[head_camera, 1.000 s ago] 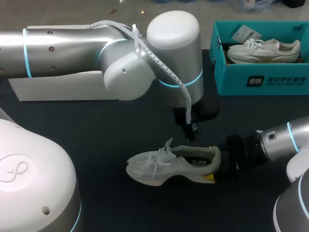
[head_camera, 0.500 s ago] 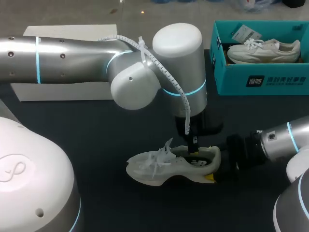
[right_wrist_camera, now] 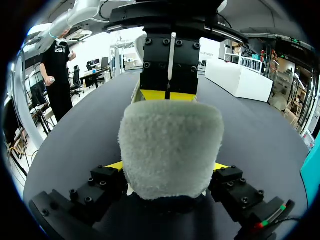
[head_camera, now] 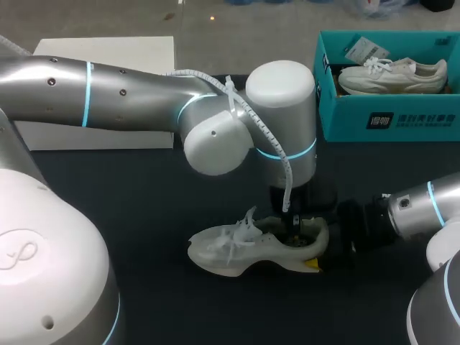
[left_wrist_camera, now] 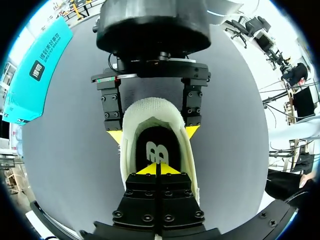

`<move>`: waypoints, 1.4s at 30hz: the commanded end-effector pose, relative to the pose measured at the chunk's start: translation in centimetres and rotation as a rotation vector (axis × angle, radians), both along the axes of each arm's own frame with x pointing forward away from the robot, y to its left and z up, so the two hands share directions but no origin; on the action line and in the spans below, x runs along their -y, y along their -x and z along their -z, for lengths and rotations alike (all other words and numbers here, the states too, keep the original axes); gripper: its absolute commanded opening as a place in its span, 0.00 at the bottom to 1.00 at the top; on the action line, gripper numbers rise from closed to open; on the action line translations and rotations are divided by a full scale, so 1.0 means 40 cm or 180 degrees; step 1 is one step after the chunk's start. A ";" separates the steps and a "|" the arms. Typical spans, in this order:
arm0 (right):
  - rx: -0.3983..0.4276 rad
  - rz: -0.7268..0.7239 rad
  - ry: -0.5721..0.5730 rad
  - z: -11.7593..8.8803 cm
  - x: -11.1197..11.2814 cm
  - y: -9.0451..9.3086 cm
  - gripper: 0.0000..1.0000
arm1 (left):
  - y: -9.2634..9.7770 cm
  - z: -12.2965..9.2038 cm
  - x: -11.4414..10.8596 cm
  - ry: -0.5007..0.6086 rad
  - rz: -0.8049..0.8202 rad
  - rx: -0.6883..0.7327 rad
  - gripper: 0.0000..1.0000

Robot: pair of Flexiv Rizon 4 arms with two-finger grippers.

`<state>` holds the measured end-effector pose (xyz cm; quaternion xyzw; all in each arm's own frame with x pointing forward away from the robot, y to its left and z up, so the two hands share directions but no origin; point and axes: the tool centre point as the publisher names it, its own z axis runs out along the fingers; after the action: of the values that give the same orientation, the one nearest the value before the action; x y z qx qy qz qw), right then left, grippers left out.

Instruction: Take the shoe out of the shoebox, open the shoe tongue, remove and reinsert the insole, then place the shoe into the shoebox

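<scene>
A white lace-up sneaker [head_camera: 237, 248] lies on its sole on the dark table [head_camera: 144, 194]. The right gripper [left_wrist_camera: 153, 134] clamps the sneaker's heel from both sides. The left gripper [left_wrist_camera: 156, 169] hangs in the sneaker's opening, its yellow tips pressed together over the black insole [left_wrist_camera: 152, 145]. Well beyond the heel stands a teal cardboard shoebox [head_camera: 402, 118] holding a second white shoe [head_camera: 392, 75]. Beyond the toe, the left arm [head_camera: 144, 93] partly hides a flat white box [head_camera: 108, 50].
</scene>
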<state>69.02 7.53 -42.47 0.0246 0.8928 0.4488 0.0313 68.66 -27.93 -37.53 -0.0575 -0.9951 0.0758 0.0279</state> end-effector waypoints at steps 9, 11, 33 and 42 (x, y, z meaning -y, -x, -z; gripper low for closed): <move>0.0004 0.0009 0.0007 0.013 -0.008 0.000 0.00 | 0.031 0.052 -0.029 -0.0122 0.0000 -0.0162 0.00; 0.0004 0.0009 0.0007 0.013 -0.008 0.000 0.00 | 0.039 0.050 -0.033 -0.0093 0.0038 -0.0227 0.00; 0.0004 0.0009 0.0007 0.013 -0.008 0.000 0.00 | 0.047 0.110 -0.056 -0.0477 0.0536 -0.0698 0.45; 0.0004 0.0009 0.0007 0.013 -0.008 0.000 0.00 | 0.044 0.174 -0.041 -0.0520 0.0521 -0.0495 0.53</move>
<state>69.08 7.38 -42.62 0.0253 0.8930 0.4482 0.0318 66.98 -25.23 -40.77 -0.1303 -0.9833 0.0030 0.1270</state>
